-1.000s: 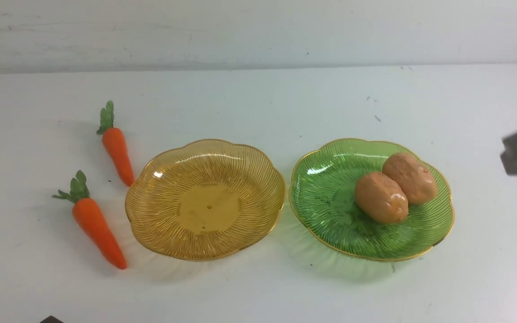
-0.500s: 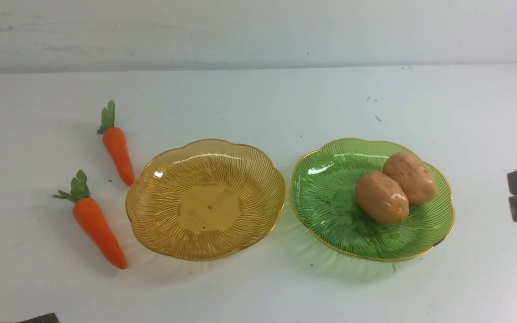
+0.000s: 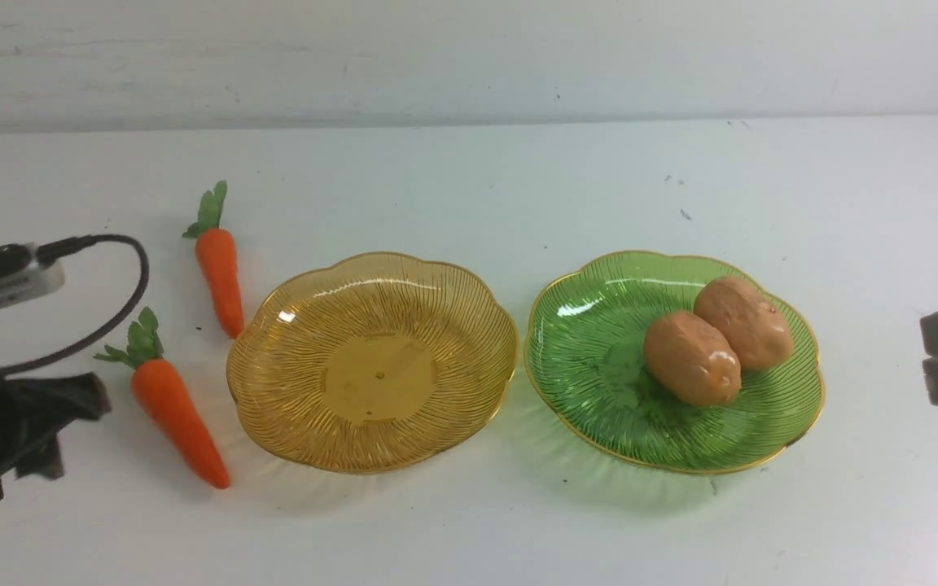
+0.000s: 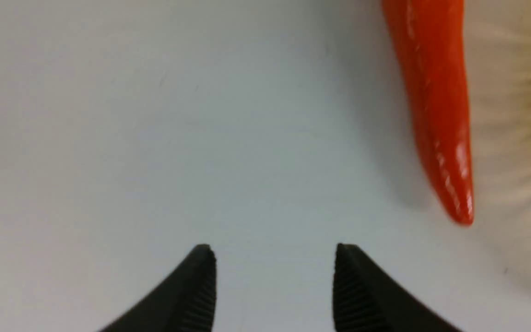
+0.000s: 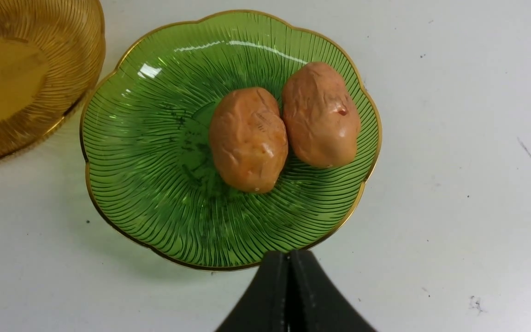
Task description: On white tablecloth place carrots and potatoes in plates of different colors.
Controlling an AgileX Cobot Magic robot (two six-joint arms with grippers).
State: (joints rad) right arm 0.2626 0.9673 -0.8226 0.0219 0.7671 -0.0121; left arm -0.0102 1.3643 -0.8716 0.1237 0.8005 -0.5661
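Hovering beside the nearer carrot (image 3: 179, 422), my left gripper (image 4: 274, 272) stands with its fingers well parted and nothing between them. That carrot lies just to the right of my hand, its tip angled toward me; if I lower without shifting across, I expect to close on bare white tablecloth (image 4: 256, 161). Its body tapers, so a pinch near the tip could let it squirt out or swivel. Past it, farther from me, lies the second carrot (image 3: 219, 281), its tip just beside the rim of the amber plate (image 3: 379, 452). Fingers dropped there might catch that rim and drag the plate. The amber plate is bare, and both carrots probably belong in it; released too near the edge, one could roll or overhang.

Farther right, the potatoes (image 3: 692, 358) sit together in the green plate (image 3: 599, 391). My right gripper (image 5: 288, 253) is closed, empty, near that plate; sweeping it inward could knock them.
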